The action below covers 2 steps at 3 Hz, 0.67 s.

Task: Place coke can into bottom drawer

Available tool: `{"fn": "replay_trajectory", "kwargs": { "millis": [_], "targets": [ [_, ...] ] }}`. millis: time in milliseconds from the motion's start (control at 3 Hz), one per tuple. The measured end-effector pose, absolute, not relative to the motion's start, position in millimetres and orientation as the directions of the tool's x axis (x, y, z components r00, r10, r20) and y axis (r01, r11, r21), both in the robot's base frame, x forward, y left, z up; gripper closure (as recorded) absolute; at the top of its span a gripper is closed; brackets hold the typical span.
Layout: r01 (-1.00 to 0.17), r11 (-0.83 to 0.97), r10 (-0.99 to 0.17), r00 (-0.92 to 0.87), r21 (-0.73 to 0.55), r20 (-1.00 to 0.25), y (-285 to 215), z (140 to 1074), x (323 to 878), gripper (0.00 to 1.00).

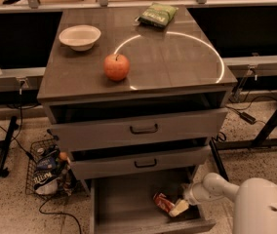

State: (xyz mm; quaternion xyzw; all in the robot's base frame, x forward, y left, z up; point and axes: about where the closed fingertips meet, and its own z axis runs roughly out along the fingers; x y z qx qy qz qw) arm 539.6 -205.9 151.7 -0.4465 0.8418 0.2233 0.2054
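1. The coke can lies on its side in the pulled-out bottom drawer, toward the right side.
2. The gripper is down in that drawer too, right up against the can's right end. It's spread, not pinching the can.
3. Up on the cabinet top there's an apple, a white bowl and a green snack bag.
4. The middle drawer overhangs and hides the bottom drawer's back.

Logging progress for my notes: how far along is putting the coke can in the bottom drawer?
Done: the bottom drawer is pulled open and the coke can lies inside it, toward the right front. In hand: the gripper is down in the drawer right beside the can. Left: leaving the can there and pulling the arm out.
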Motion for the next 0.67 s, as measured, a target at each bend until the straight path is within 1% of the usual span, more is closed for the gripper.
{"fn": "replay_trajectory", "kwargs": {
  "millis": [333,667],
  "targets": [
    [-0.839,0.520,-0.658,-0.512,0.158,-0.552,-230.5,194.1,535.1,0.00],
    [-0.825,0.559,-0.667,-0.505,0.079,-0.549,-270.0,253.5,524.4,0.00]
  ]
}}
